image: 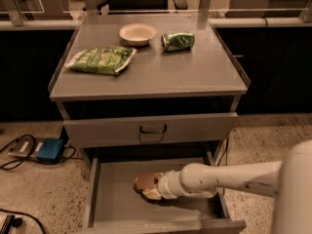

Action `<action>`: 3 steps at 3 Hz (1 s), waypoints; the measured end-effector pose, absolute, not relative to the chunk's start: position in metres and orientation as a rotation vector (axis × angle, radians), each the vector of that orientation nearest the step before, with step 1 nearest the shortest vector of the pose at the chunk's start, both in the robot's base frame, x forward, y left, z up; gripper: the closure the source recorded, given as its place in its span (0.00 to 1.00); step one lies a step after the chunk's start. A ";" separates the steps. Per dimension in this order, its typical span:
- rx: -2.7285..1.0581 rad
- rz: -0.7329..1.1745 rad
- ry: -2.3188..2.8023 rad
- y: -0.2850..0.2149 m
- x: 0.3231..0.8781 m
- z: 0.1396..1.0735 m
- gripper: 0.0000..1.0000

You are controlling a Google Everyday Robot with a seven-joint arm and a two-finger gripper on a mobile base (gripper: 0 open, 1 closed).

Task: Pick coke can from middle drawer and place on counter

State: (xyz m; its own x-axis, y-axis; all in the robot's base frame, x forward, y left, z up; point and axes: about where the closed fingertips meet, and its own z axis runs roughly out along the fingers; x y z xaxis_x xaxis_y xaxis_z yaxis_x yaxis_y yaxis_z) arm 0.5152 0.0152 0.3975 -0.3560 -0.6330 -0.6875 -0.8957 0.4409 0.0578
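Note:
The coke can [143,182], red with a silvery end, is held on its side just above the floor of the open middle drawer [114,201], left of centre. My gripper [147,186] reaches in from the right on a white arm, low inside the drawer. Its cream fingers [151,195] sit above and below the can and lift it off the drawer floor. The counter [156,77] is the grey cabinet top above.
On the counter lie a green chip bag [101,61], a white bowl [138,33] and a green soda can [178,41] on its side. The shut upper drawer front [152,129] overhangs the drawer's back. A blue box [49,149] with cables lies on the floor at left.

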 end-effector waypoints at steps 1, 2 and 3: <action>-1.262 0.518 2.052 -0.012 0.484 0.442 1.00; -1.316 0.413 1.944 -0.030 0.448 0.509 1.00; -1.444 0.341 1.746 -0.022 0.436 0.588 1.00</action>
